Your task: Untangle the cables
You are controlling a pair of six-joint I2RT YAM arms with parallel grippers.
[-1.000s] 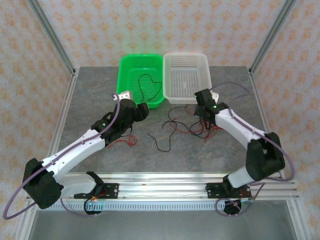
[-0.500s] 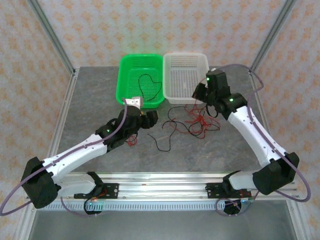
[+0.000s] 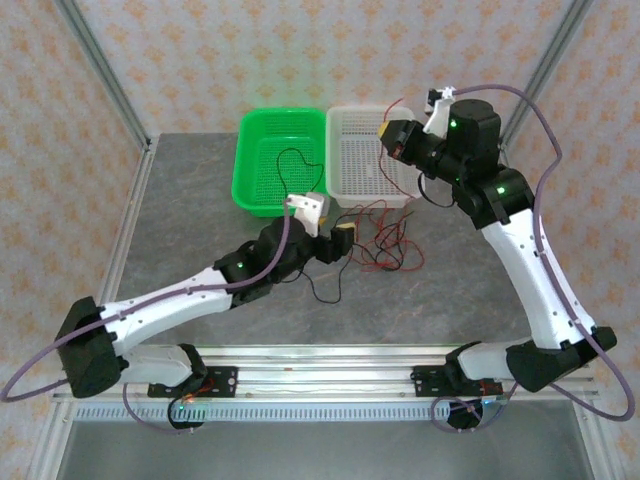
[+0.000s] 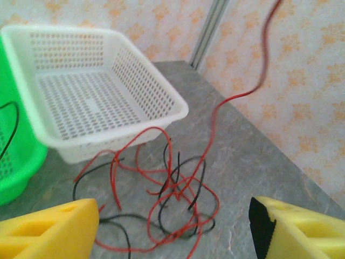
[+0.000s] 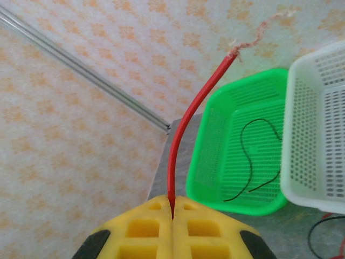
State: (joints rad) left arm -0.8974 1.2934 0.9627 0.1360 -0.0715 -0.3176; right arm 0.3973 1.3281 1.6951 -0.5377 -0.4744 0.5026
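A loose tangle of red and black cables (image 3: 382, 246) lies on the grey table in front of the white basket (image 3: 371, 112); the left wrist view shows the same cables (image 4: 178, 186). My left gripper (image 3: 345, 240) hangs well above the table, just left of the tangle, open, with nothing between its yellow fingers (image 4: 59, 226). My right gripper (image 3: 392, 136) is raised over the white basket and is shut on one red cable (image 5: 180, 135). That red cable (image 4: 263, 59) runs up from the tangle. A single black cable (image 3: 296, 170) lies in the green basket (image 3: 246, 170).
Another black cable (image 3: 326, 286) lies alone on the table near my left forearm. The green and white baskets stand side by side at the back. Metal frame posts and patterned walls close in the table's sides.
My right gripper has risen and swung back over the white basket, pulling the red cable up with it. My left arm has reached right, up to the tangle.
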